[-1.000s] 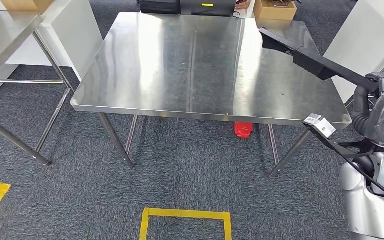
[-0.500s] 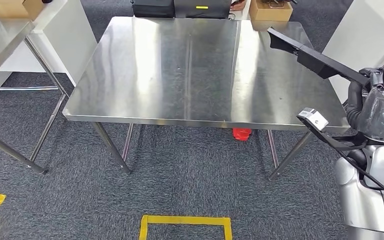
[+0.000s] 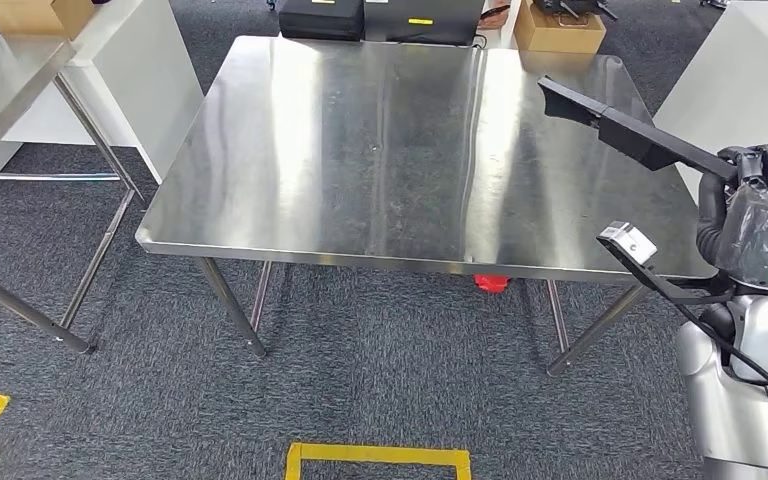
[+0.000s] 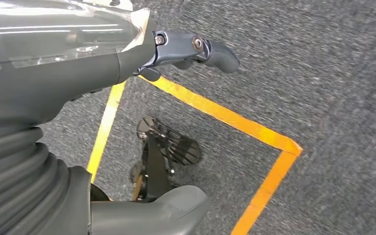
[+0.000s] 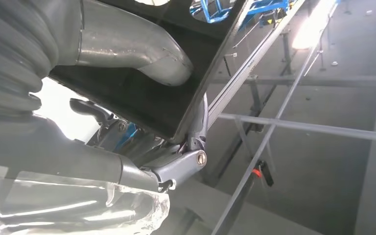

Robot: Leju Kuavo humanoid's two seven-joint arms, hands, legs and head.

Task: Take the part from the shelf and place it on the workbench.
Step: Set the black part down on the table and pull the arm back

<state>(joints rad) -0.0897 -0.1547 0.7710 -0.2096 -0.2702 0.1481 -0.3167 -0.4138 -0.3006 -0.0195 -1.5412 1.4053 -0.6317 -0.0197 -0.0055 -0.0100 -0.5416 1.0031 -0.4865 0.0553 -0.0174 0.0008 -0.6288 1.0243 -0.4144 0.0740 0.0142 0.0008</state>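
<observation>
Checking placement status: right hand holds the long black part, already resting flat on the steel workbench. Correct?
Not quite. The right hand does hold the long black part, but the head view shows it in the air over the steel workbench, not resting flat on it.

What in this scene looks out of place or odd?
Only a small red object on the carpet under the workbench, by its near right leg; what it is cannot be told. The black part in the right hand slants up over the bench's right side, not yet set down.
</observation>
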